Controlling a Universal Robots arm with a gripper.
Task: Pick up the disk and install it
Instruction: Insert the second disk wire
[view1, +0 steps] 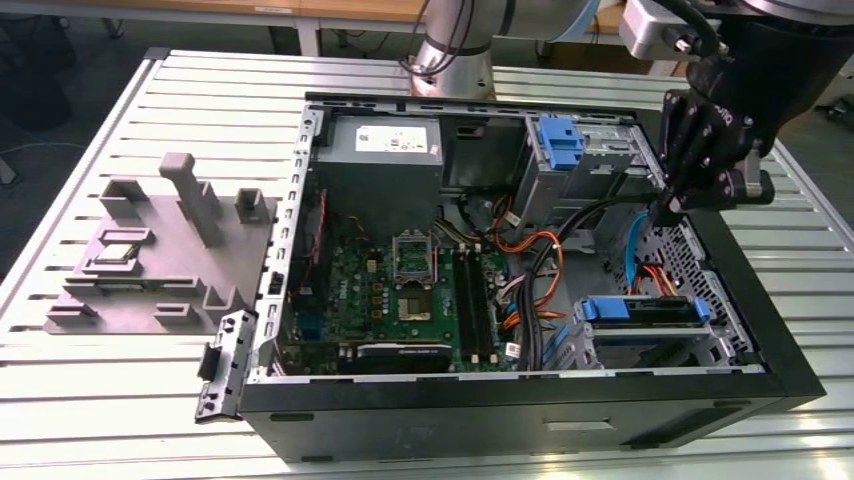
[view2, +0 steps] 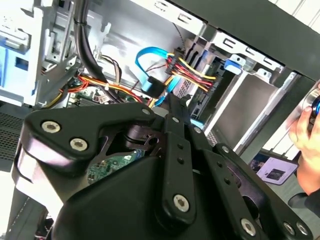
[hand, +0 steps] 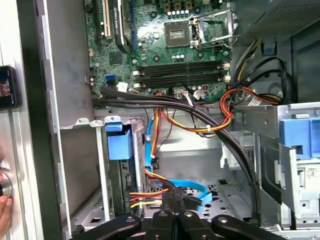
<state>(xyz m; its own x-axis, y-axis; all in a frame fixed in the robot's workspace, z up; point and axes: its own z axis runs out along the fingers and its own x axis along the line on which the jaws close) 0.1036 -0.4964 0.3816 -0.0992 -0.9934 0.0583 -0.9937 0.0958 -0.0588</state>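
Counting: I made out one pincer (view1: 665, 210), one open computer case (view1: 787, 385), one grey power box (view1: 387, 140) and one grey plastic stand (view1: 160, 250) on the slatted table (view1: 120, 400).
Blue carriers: I counted two. One was the disk (view1: 643, 310). The other was an empty caddy (view1: 561, 142) at the far end of the case, beside the power box.
Disk: it lay in a metal bay inside the case, in the near corner on the exterior view's right. The pincer was above it and apart from it.
Pincer: it was clenched in both wrist views (view2: 172, 102) (hand: 175, 196), fingertips together. I saw nothing held between them. It hung inside the case, just by a bundle of red, yellow and blue cables (hand: 170, 187).
Hard to make out: only the blue end of the disk (hand: 120, 142) showed in the first wrist view, the rest being sunk in the bay. The pincer's body covered most of the green circuit board (view2: 107, 167) in the second wrist view. I could not tell whether any cable was plugged into the disk.
View differences: the exterior view alone took in the stand. The first wrist view gave the board (hand: 165, 55) plainly. Both wrist views caught part of a person's hand (view2: 305, 132) (hand: 4, 207) at the picture's edge.
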